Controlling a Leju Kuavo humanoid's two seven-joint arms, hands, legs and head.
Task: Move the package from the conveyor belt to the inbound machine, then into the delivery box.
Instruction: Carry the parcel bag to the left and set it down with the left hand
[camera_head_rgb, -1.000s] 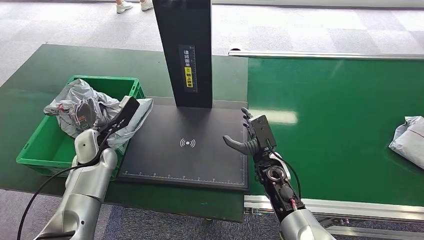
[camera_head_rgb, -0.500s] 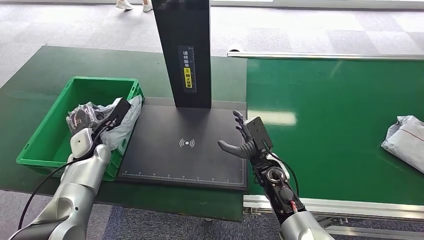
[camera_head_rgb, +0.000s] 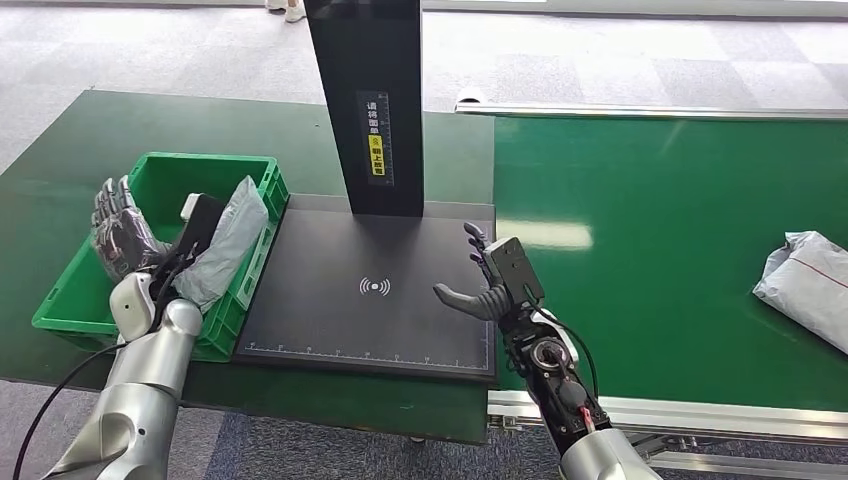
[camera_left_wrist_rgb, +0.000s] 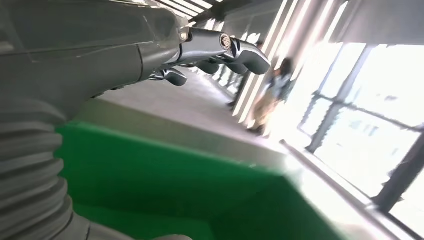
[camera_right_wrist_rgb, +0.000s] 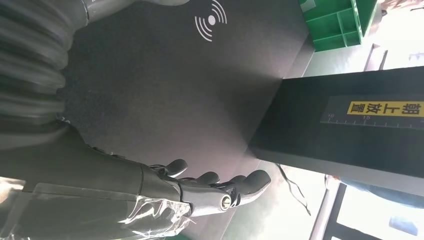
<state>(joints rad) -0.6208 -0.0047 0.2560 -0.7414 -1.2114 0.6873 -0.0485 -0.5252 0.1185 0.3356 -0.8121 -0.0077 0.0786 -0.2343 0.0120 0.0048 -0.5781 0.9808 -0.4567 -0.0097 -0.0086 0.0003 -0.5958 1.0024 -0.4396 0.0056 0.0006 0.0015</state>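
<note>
Package (camera_head_rgb: 232, 238) in green delivery box (camera_head_rgb: 70, 295); left hand (camera_head_rgb: 118, 228) and right hand (camera_head_rgb: 487, 278) empty, fingers spread wide.

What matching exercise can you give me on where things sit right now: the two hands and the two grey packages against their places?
Things:
1. left hand
2. right hand
3. crumpled grey plastic package
4. flat grey plastic package

Places:
A. on the green conveyor belt
B. leaning on the green plastic crate's wall
C. raised over the crate, open
D. over the black scanner plate, open

Pairs: 1-C, 2-D, 3-A, 4-B
</note>
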